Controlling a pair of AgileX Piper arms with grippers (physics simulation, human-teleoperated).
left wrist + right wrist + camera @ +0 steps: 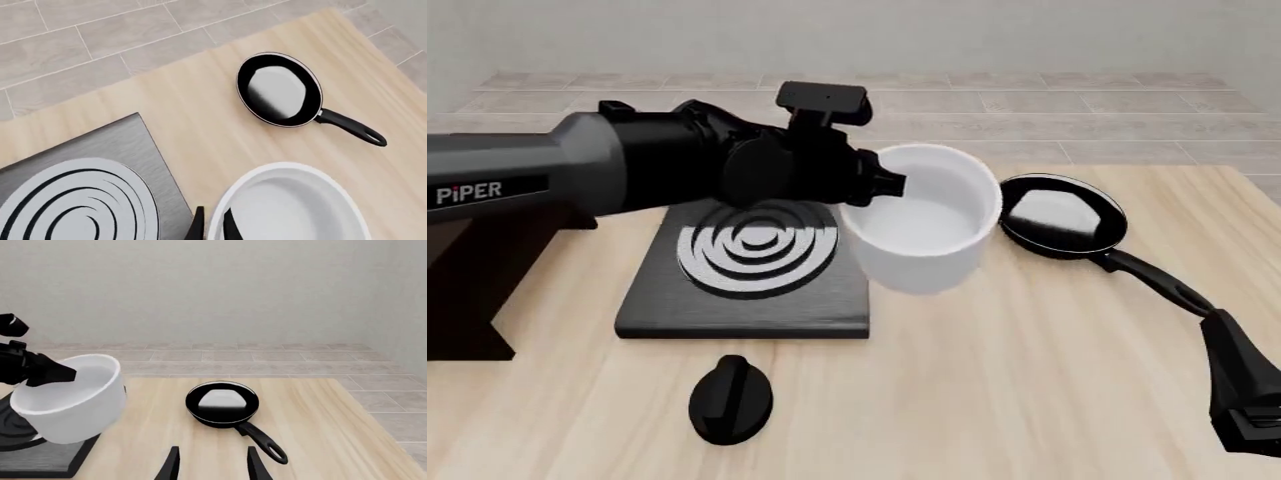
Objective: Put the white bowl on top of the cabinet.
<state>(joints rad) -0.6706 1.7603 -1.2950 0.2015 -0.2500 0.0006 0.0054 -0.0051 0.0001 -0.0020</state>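
The white bowl (924,215) is held tilted above the table, between the stove plate and the frying pan. My left gripper (881,185) is shut on its near-left rim. In the left wrist view the fingers (198,227) straddle the bowl's wall (293,205). The right wrist view also shows the bowl (70,397), with the left gripper (40,370) on its rim. The dark cabinet (467,290) stands at the far left, partly hidden behind the left arm. My right gripper (213,467) is open and empty, low at the table's right front, pointing at the pan.
A black frying pan (1064,217) lies right of the bowl, its handle pointing towards the front right. The black stove plate with silver rings (754,255) sits left of the bowl. A black knob (731,398) lies in front of the plate. The right arm (1244,390) is at the bottom right.
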